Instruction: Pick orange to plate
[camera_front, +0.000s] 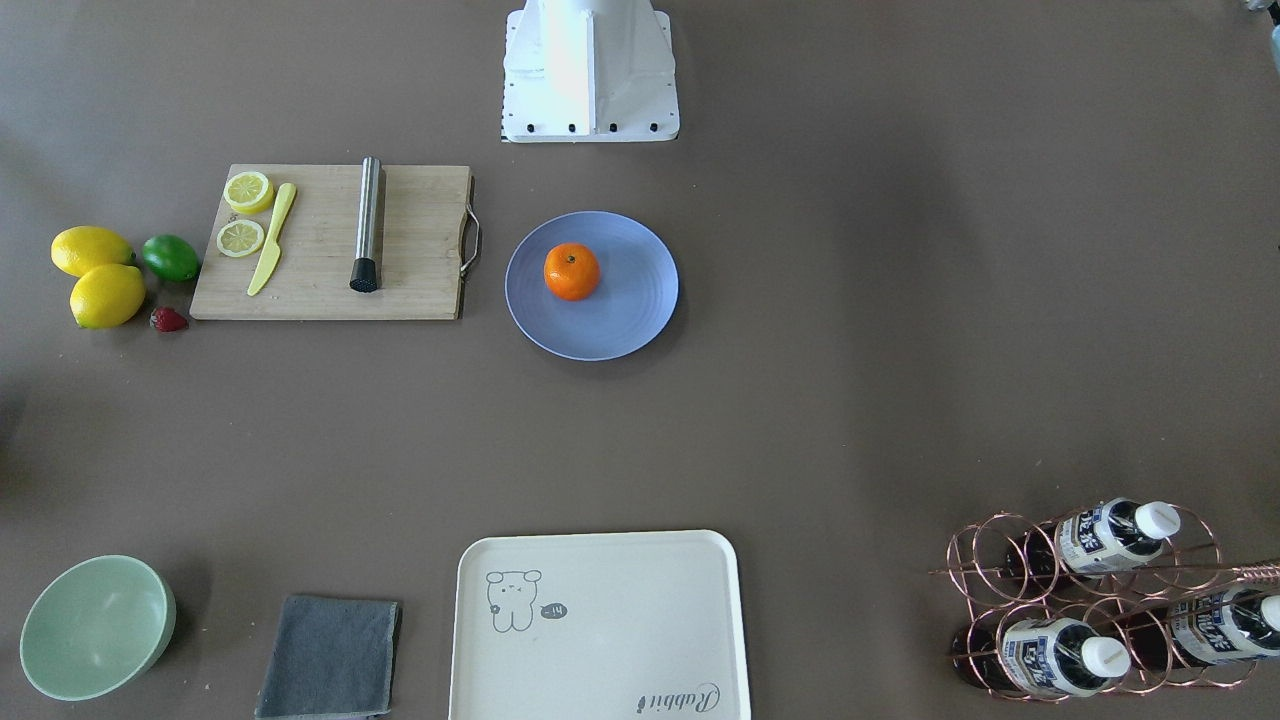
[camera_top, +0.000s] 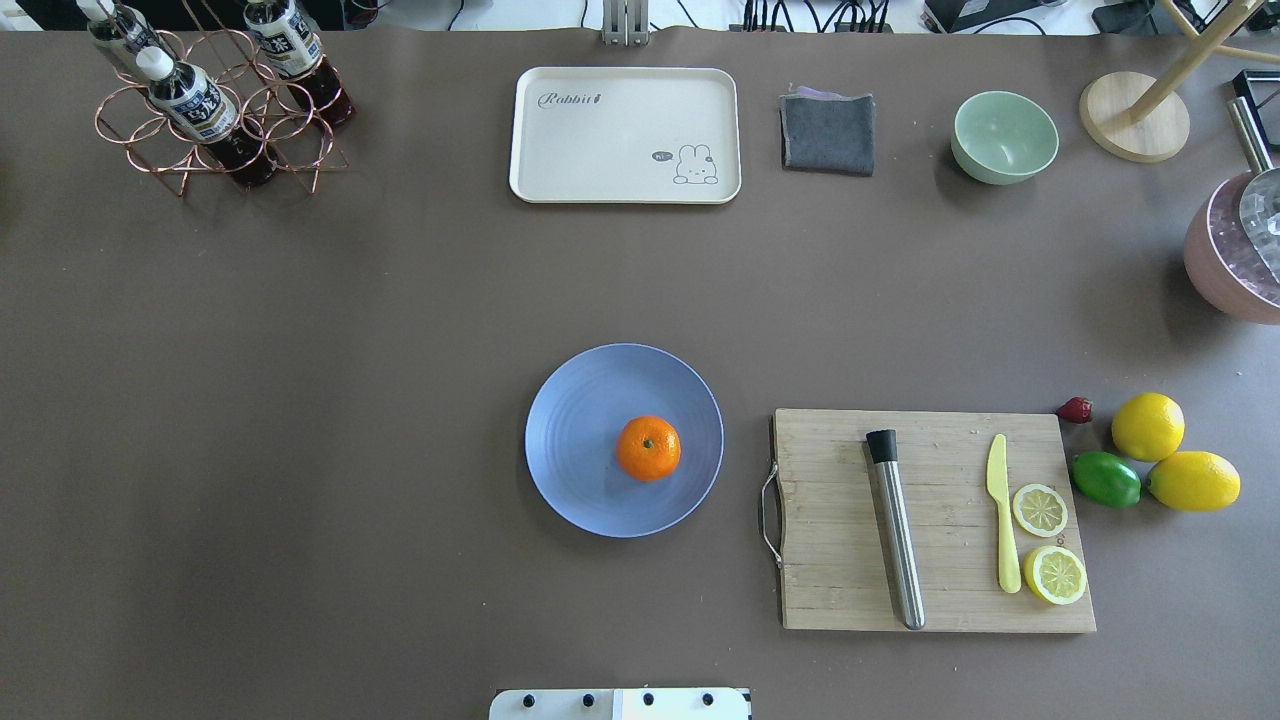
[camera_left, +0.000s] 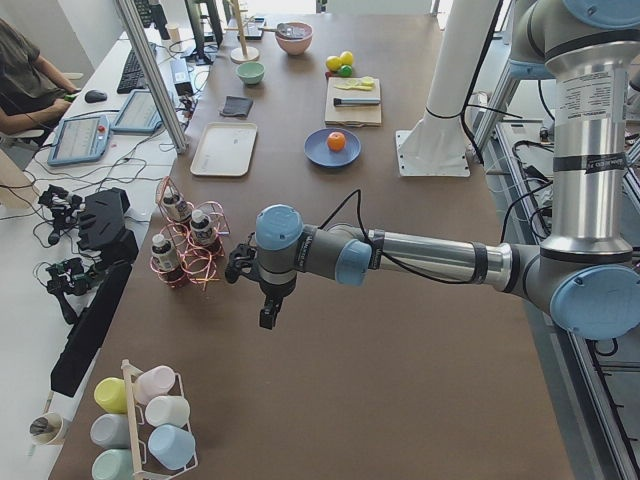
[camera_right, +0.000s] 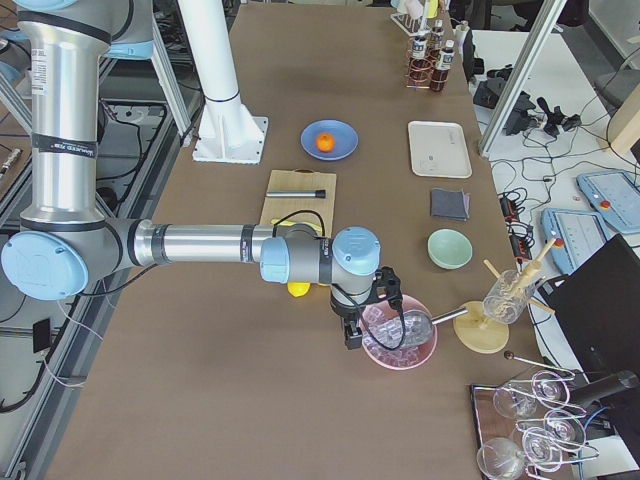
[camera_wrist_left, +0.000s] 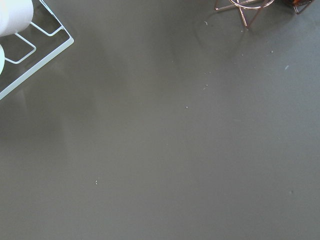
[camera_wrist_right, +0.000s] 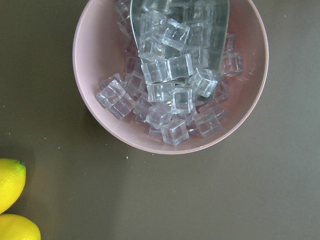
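Note:
The orange (camera_front: 571, 271) (camera_top: 648, 448) rests on the periwinkle-blue plate (camera_front: 630, 300) (camera_top: 575, 440), a little off its centre, in the middle of the table. The side views show the same orange (camera_left: 336, 141) (camera_right: 324, 142) on the plate (camera_left: 318, 152) (camera_right: 342, 135). My left gripper (camera_left: 268, 318) hangs far from the plate, beside the copper bottle rack (camera_left: 185, 250). My right gripper (camera_right: 350, 335) hovers at the other table end over a pink bowl of ice cubes (camera_wrist_right: 170, 75). Neither shows its fingers clearly, so I cannot tell open from shut.
A wooden cutting board (camera_top: 935, 520) with a steel muddler, yellow knife and lemon slices lies beside the plate. Two lemons (camera_top: 1148, 426), a lime (camera_top: 1106, 479) and a strawberry sit past it. A cream tray (camera_top: 625, 135), grey cloth (camera_top: 827, 132) and green bowl (camera_top: 1004, 136) line the far edge.

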